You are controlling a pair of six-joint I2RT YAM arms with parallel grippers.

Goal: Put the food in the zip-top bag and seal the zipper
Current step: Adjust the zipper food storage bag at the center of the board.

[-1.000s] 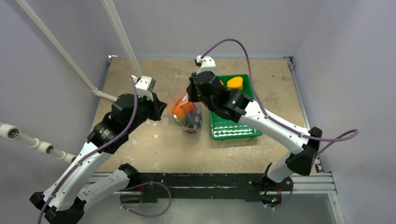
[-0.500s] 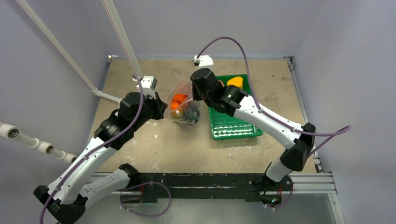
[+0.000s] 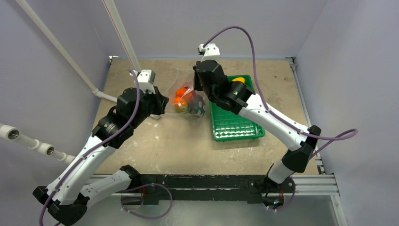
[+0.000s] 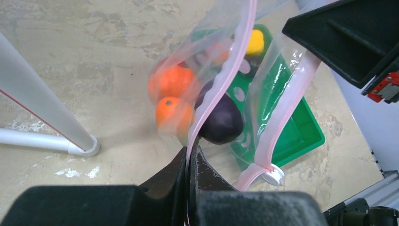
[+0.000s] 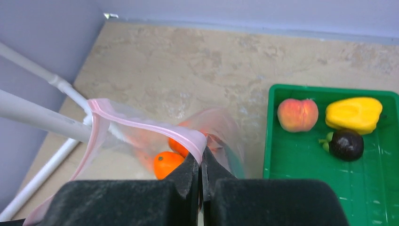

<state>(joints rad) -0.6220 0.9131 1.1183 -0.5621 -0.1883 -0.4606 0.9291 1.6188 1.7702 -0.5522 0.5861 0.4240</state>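
zipper [image 5: 146, 126]: pink | bag [image 5: 117, 148]: clear | tray [image 5: 301, 174]: green | food [image 4: 174, 113]: orange, purple

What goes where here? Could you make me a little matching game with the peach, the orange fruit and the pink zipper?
Things:
1. peach
2. orange fruit
3. zipper

Places:
A. pinched in both arms' shut jaws
B. lying in the green tray
C. inside the clear bag

Pairs: 1-B, 2-C, 3-A.
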